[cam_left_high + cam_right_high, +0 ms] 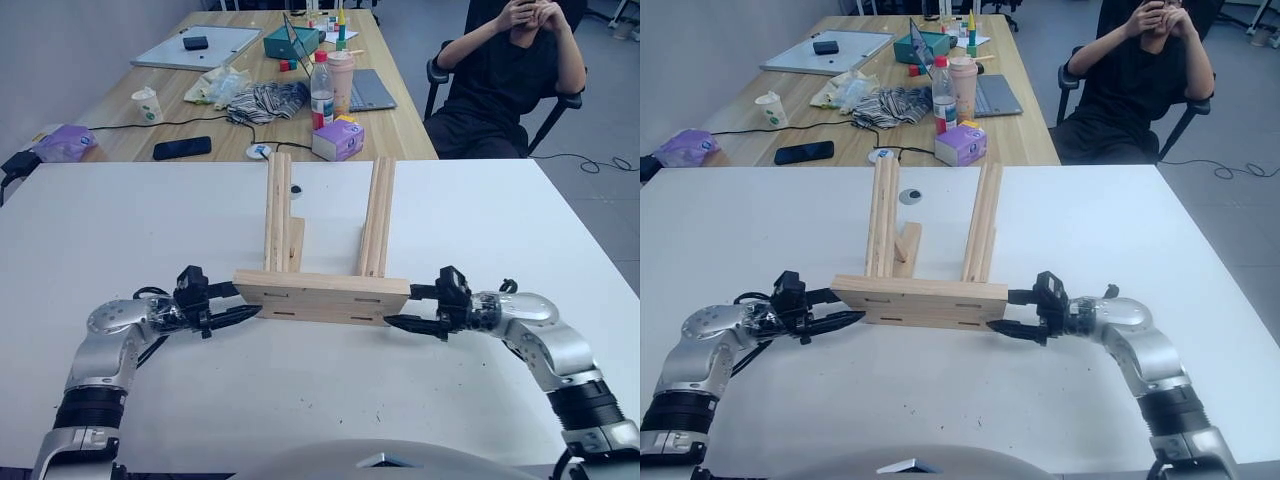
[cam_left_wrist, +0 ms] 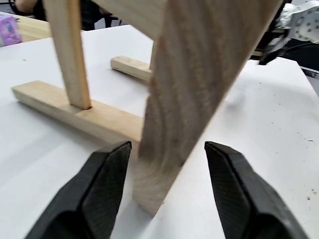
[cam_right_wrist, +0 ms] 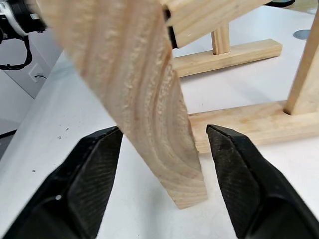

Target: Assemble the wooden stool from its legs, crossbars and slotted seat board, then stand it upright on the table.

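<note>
White table [image 1: 120, 220] under me, and the stool [image 1: 325, 250] lies on its side on it. The slotted seat board [image 1: 322, 297] stands on its long edge nearest me, legs [image 1: 378, 215] running away across the top, stacked in pairs and joined by upright crossbars [image 3: 222, 40]. A short wooden piece [image 1: 296, 243] sits between the leg pairs.

My left gripper [image 1: 245, 302] is at the board's left end, jaws spread, one finger [image 2: 107, 189] on each face of the end grain. My right gripper [image 1: 400, 307] is at the opposite end, also spread wide, its fingers [image 3: 94, 184] straddling the board with daylight on both sides.

Beyond the table's far edge, a wooden desk [image 1: 400, 130] carries a bottle [image 1: 321, 90] and a phone [image 1: 182, 148].
</note>
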Robot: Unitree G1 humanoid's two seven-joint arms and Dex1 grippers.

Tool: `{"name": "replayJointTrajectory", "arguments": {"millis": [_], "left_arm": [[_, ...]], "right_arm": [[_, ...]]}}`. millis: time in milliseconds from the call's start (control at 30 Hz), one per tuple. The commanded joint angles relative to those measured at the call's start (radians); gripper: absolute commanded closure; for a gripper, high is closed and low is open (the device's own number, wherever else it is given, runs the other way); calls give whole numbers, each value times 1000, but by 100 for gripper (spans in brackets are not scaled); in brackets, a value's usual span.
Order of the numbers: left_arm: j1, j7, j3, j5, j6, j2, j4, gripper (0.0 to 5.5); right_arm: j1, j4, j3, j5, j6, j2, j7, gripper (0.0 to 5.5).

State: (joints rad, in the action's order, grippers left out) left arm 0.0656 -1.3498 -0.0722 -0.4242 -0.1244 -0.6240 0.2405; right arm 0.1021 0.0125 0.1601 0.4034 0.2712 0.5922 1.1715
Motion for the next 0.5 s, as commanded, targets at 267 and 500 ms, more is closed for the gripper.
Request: {"name": "replayJointTrajectory", "arguments": {"millis": [267,500], "left_arm": [[129,212,-80,-255,-572,-24,-229,364],[855,903,-428,-547,-1126,57,272,373]], "right_arm": [[149,-92,-214,422,549,-59,-224,364],[700,460,-543,1028,818,-139,-906,375]]}}
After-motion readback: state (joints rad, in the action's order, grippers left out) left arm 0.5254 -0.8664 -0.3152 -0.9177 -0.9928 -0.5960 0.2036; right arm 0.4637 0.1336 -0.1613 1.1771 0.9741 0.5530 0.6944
